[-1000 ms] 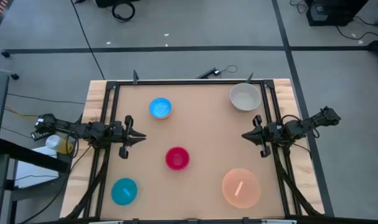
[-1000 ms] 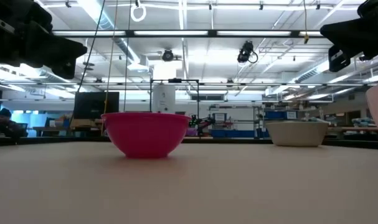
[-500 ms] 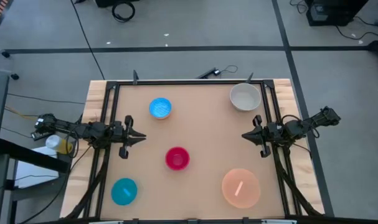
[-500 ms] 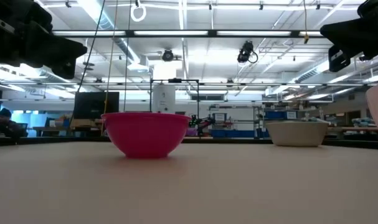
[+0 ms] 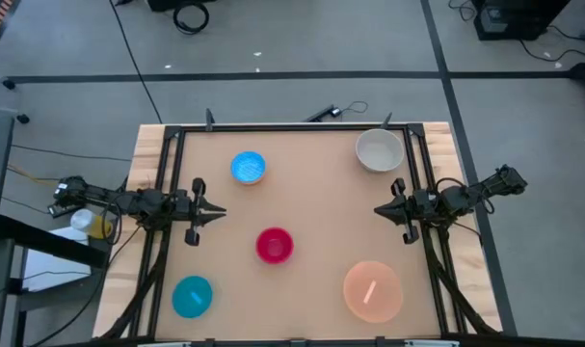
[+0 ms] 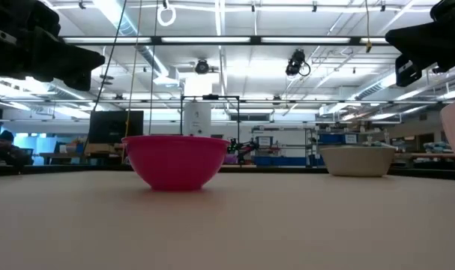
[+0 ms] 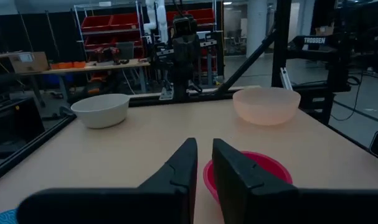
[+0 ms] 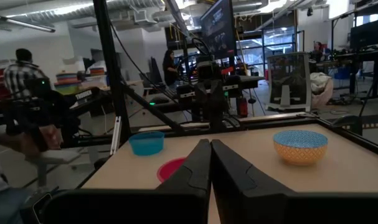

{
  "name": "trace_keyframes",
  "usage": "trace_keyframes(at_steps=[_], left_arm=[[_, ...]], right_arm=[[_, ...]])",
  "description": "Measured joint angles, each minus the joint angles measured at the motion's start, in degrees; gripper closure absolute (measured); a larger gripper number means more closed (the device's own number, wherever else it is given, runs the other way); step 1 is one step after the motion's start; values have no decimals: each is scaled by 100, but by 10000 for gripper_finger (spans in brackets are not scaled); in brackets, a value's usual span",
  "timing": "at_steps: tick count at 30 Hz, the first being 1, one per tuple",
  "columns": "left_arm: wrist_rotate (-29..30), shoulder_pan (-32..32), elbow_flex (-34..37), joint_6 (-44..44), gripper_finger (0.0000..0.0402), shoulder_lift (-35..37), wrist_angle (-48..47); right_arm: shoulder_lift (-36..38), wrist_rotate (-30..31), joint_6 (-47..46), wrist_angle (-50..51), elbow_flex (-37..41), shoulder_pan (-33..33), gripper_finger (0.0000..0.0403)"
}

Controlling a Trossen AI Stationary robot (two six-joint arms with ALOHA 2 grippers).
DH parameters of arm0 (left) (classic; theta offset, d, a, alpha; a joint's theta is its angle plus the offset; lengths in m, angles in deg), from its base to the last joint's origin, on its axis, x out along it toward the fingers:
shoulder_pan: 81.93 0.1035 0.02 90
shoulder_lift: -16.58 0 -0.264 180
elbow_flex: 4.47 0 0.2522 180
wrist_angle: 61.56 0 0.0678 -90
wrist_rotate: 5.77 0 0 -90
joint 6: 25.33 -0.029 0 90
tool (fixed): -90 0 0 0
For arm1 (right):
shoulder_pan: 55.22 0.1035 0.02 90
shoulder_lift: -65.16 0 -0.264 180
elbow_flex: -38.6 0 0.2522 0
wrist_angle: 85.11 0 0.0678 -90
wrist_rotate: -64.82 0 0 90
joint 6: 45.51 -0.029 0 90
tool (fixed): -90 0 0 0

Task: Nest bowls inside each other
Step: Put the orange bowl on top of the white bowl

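Five bowls stand apart on their bases on the tan table (image 5: 311, 193). The light blue bowl (image 5: 248, 168) is far left, the grey-white one (image 5: 379, 150) far right, the magenta one (image 5: 275, 245) in the middle, the teal one (image 5: 192, 296) near left and the larger peach one (image 5: 373, 291) near right. My left gripper (image 5: 220, 213) hangs level at the left edge, pointing inward over the table. Its fingers (image 7: 201, 152) stand a narrow gap apart with nothing between them. My right gripper (image 5: 377, 209) hangs level at the right edge, shut (image 8: 209, 146) and holding nothing.
A black frame (image 5: 292, 126) runs round the tabletop, with wooden margins outside it. Bare table lies between the bowls. In the right wrist view a person (image 8: 20, 71) shows beyond the table's left side.
My left gripper has kept still. The bowls and my right gripper have kept still.
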Motion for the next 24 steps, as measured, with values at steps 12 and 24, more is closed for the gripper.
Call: trace_keyframes(at_steps=[12,24], left_arm=[[84,4,0,31,349,2,892],[522,7,0,-577,349,-152,1628]], right_arm=[[0,608,1524,-1088,-1,-5,384],[-279,3071,844,-1928,-9,-318,384]])
